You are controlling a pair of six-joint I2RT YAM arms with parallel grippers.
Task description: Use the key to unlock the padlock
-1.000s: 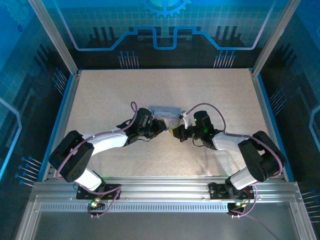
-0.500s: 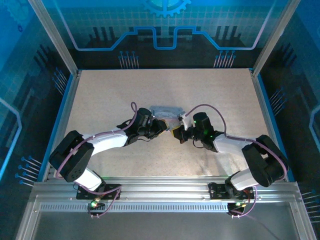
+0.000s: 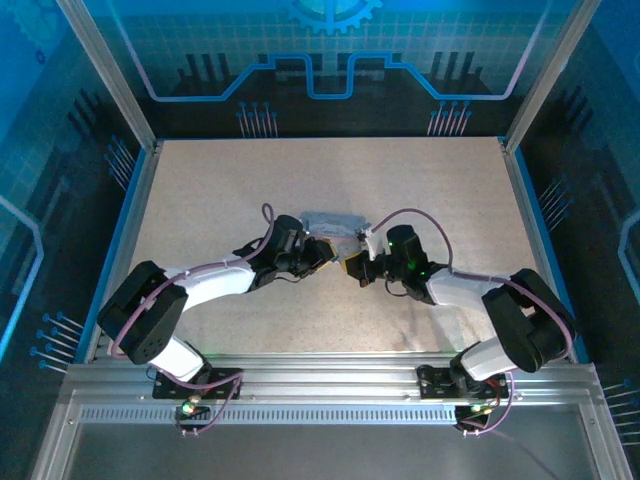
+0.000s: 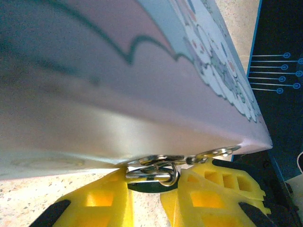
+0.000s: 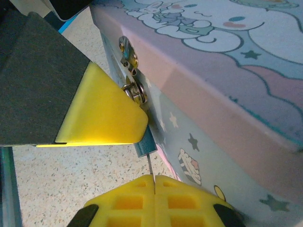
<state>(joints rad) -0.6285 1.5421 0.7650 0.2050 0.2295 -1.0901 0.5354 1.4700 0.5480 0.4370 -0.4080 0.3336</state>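
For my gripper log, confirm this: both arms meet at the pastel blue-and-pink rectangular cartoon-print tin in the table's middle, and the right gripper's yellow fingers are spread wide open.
Not open: the right wrist view shows the right gripper shut on a thin dark metal key. The rest is right, the pastel blue-and-pink tin mid-table included.

- One tin, printed with cartoons.
- Two grippers, both at the tin's near side: the left gripper and the right gripper.
- One hasp on the tin's front wall.
- One padlock, hanging under the tin's edge.
- One key, just beside the tin's wall.
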